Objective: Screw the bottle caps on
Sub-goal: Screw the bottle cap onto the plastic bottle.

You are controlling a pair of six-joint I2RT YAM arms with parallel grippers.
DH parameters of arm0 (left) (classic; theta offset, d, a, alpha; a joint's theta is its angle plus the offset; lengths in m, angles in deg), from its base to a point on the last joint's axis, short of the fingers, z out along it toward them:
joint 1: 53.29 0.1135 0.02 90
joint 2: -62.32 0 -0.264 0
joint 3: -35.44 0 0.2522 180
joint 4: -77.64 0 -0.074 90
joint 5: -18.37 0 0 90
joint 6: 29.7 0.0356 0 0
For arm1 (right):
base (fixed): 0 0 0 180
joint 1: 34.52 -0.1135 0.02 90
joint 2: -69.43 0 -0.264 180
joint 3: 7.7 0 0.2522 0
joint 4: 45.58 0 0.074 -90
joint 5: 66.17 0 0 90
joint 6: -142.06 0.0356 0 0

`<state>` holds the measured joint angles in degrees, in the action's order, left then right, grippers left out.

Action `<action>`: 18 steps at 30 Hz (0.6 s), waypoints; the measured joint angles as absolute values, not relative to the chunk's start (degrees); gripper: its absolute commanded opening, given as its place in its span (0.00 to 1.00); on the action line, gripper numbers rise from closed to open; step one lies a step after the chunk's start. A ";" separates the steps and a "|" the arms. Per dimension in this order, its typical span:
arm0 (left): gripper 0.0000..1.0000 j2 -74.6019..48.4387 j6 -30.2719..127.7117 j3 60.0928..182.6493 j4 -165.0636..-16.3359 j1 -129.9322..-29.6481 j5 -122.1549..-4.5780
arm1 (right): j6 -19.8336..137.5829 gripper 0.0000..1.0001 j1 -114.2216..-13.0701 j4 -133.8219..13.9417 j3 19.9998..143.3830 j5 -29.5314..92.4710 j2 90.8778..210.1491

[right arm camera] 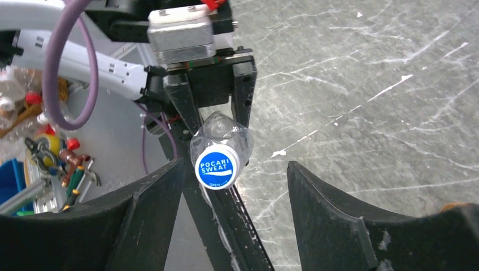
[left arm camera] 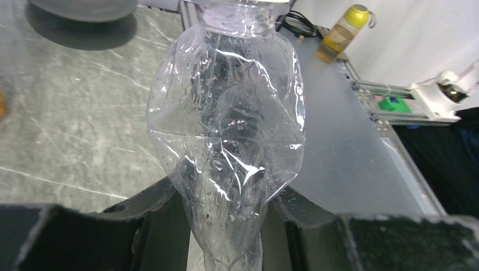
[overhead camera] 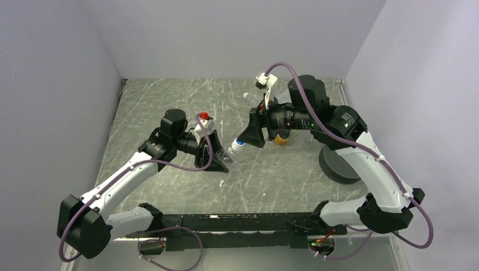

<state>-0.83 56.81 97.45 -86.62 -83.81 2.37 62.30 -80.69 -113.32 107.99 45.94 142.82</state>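
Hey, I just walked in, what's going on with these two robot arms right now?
The left gripper is clamped on a crumpled clear bottle, holding it toward the other arm. A blue cap sits on the bottle's neck. The right gripper is open, its fingers either side of the cap without touching it. Whether the cap is fully tight, I can't tell.

Here's the tally: one crumpled clear bottle (left arm camera: 226, 130), one blue Pocari Sweat cap (right arm camera: 214, 166), one orange bottle (overhead camera: 281, 138) mid-frame, one black disc (overhead camera: 338, 167) right of centre, and one yellow-capped bottle (left arm camera: 344, 31) upper right.
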 measured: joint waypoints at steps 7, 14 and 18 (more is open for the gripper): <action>0.00 -1.66 59.06 98.00 -82.62 -83.81 6.76 | 57.10 0.67 -80.69 -117.10 108.49 52.47 144.17; 0.00 -2.10 59.57 98.30 -80.41 -84.01 8.71 | 54.72 0.61 -81.15 -118.09 108.49 56.01 145.55; 0.00 -2.95 60.03 98.87 -79.45 -84.25 9.21 | 54.32 0.54 -81.85 -118.11 108.53 56.87 146.31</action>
